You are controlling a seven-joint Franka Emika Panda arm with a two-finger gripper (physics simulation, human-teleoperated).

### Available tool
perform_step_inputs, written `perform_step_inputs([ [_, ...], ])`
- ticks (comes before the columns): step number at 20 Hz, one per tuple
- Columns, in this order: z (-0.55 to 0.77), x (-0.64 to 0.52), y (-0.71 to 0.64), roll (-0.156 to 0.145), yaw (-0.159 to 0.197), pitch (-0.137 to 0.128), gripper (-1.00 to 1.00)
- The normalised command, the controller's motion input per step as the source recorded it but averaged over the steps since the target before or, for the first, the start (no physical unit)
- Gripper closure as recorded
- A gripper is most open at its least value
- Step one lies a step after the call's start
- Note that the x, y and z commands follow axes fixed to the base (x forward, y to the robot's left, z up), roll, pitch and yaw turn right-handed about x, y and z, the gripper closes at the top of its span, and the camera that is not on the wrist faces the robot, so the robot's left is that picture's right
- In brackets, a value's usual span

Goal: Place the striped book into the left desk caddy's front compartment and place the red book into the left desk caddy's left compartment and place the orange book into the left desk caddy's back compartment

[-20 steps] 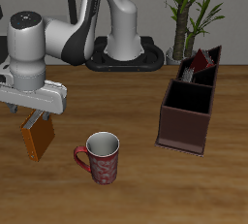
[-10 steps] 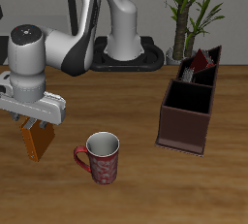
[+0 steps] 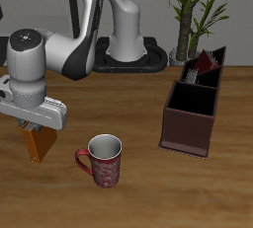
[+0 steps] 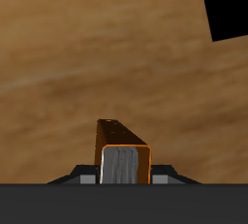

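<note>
An orange book (image 3: 38, 144) hangs upright above the table at the left of the view, and my gripper (image 3: 36, 129) is shut on its top end. The wrist view shows the same orange book (image 4: 122, 156) end-on between my fingers, its pale page edges facing the camera. The left desk caddy (image 3: 194, 102) is a dark maroon box standing across the table beside the plant. A red book (image 3: 205, 64) leans inside its rear section. No striped book shows in either view.
A red patterned mug (image 3: 103, 160) stands on the table close beside the held book. A potted plant (image 3: 196, 10) rises behind the caddy. The robot's black base plate (image 3: 128, 59) sits at the back.
My gripper has moved a little lower, and the orange book is about where it was. The mug, caddy and red book have not moved.
</note>
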Motion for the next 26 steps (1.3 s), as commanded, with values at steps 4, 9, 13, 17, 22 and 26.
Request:
perform_step_inputs([
  [4,0.27,-0.18,0.02,-0.054,0.012,-0.024,1.0],
  [9,0.11,-0.18,0.13,-0.041,0.034,0.043,1.0],
  [13,0.2,-0.29,0.27,0.015,-0.031,0.019,1.0],
  [17,0.31,-0.29,0.42,0.02,0.029,-0.025,1.0],
  [22,0.29,-0.23,0.45,0.034,-0.007,0.021,1.0],
  [26,0.21,-0.09,0.32,0.026,0.011,0.042,1.0],
])
